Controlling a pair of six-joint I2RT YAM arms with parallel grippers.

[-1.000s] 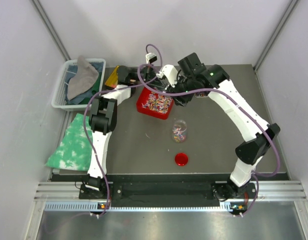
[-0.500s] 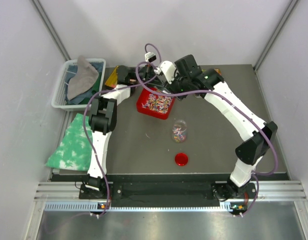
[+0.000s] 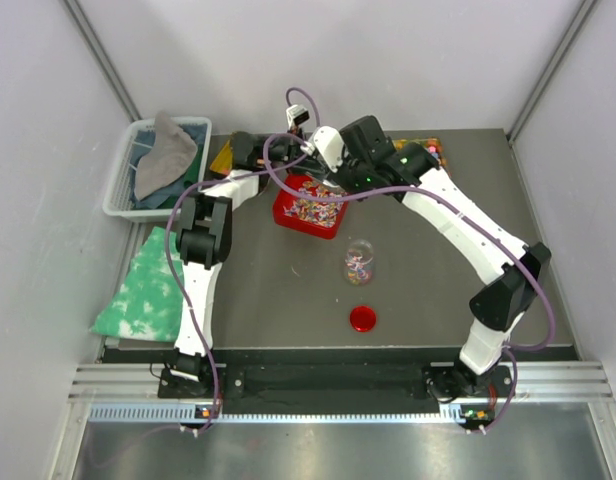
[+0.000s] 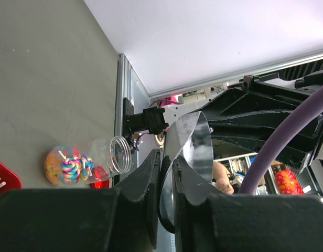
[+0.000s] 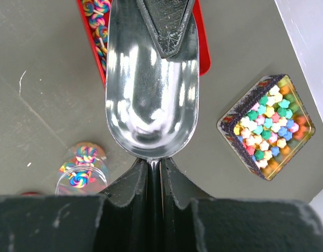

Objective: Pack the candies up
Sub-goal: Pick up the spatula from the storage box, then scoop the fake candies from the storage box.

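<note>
left wrist: the left gripper [image 4: 167, 170] has its fingers pressed together on a shiny metal piece [image 4: 190, 142] that stands up between them. off to the fingers' left a clear jar [image 4: 93, 163] holds swirled candies [image 4: 71, 167], with a red lid [image 4: 101, 184] just beside it. right wrist: the right gripper [image 5: 153, 170] is clamped on the thin handle of a metal scoop [image 5: 151, 94]. its bowl is bare and reaches ahead of the fingers over a red tray [image 5: 203, 47] of candies. the jar sits left of the fingers, and a square dish [image 5: 240, 104] of pastel star candies sits to their right. top view: both sets of fingers meet at the tray's far side, with the jar and lid on their near side.
</note>
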